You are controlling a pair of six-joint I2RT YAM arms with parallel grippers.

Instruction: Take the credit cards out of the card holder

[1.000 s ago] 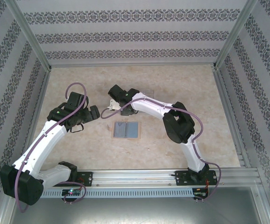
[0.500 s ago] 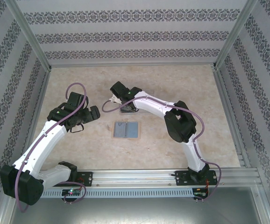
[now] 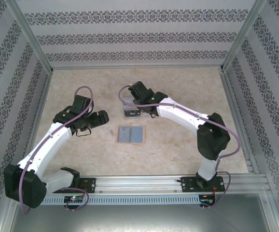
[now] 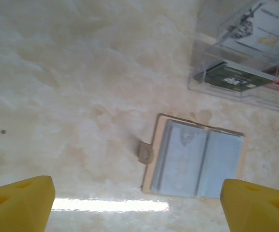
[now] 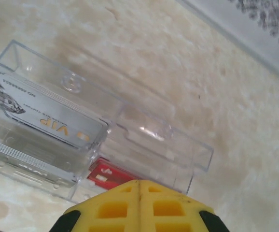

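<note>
From above, the open card holder [image 3: 131, 134] lies on the tabletop just right of the spread left hand [image 3: 102, 117], which is the nearer one.

At the left wrist, the holder sits ahead, with its long axis running across the finger gap.

At the right wrist, the right hand [image 5: 139, 193] is pressed together on nothing. The credit cards [image 5: 52, 121] rest in the clear tray [image 5: 178, 145] just ahead.

Card holder [image 3: 131, 134]: lies opened flat on the worktop [image 3: 81, 87], near its middle.
Tray [image 3: 131, 108]: on the worktop just behind the card holder, apart from it.
Credit cards [image 5: 48, 121]: inside the tray.
Left claw [image 3: 101, 117]: over bare worktop, left of the card holder and the tray.
Right claw [image 5: 139, 187]: above the tray's edge, on the side away from the card holder.
</note>
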